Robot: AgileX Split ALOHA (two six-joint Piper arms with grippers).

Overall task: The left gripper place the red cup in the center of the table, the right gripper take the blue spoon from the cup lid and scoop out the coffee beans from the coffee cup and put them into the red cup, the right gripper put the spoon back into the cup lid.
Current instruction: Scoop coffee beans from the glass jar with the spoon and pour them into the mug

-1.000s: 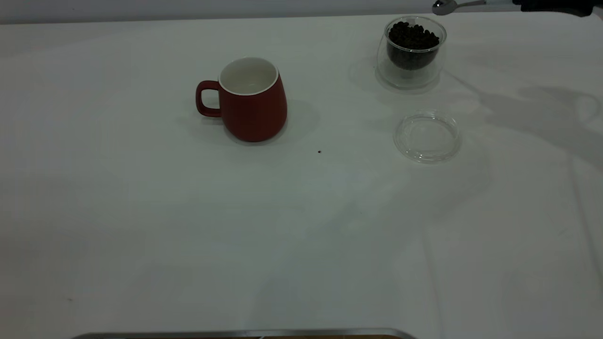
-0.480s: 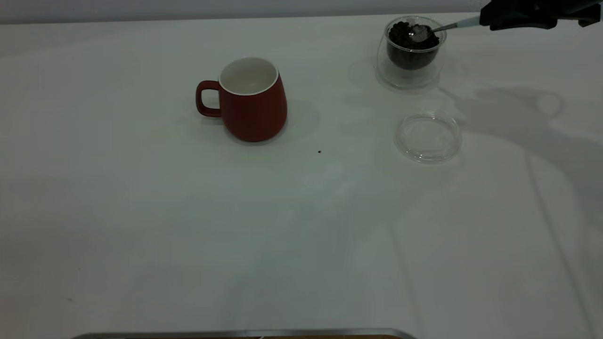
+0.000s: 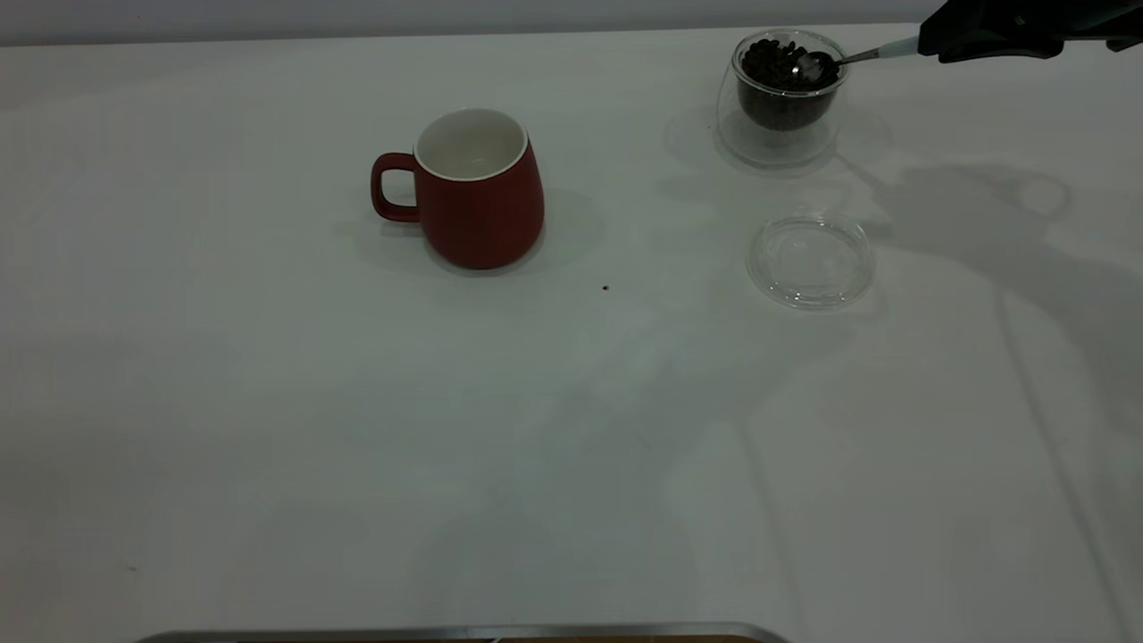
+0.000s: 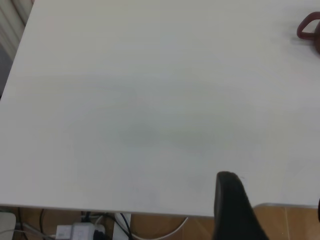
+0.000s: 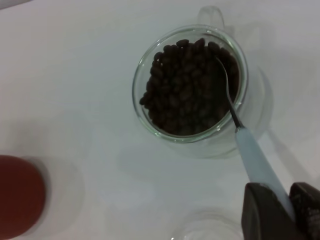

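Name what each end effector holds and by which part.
The right end effector holds the blue spoon by its pale handle's end. The left holds nothing visible.

Blue spoon (image 3: 835,61) tilted, bowl among coffee beans (image 3: 775,62) in coffee cup (image 3: 780,134).

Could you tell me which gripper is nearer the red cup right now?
Probably right. Left gripper hangs at the table's edge, cup in view; right gripper holds the spoon at the coffee cup.

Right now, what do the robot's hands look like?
The right gripper is black, with two chunky, flat-sided fingers that look matte and dark. In the exterior view it is a black blocky shape. Of the left gripper, only one rounded black finger shows. No markings or cables visible.
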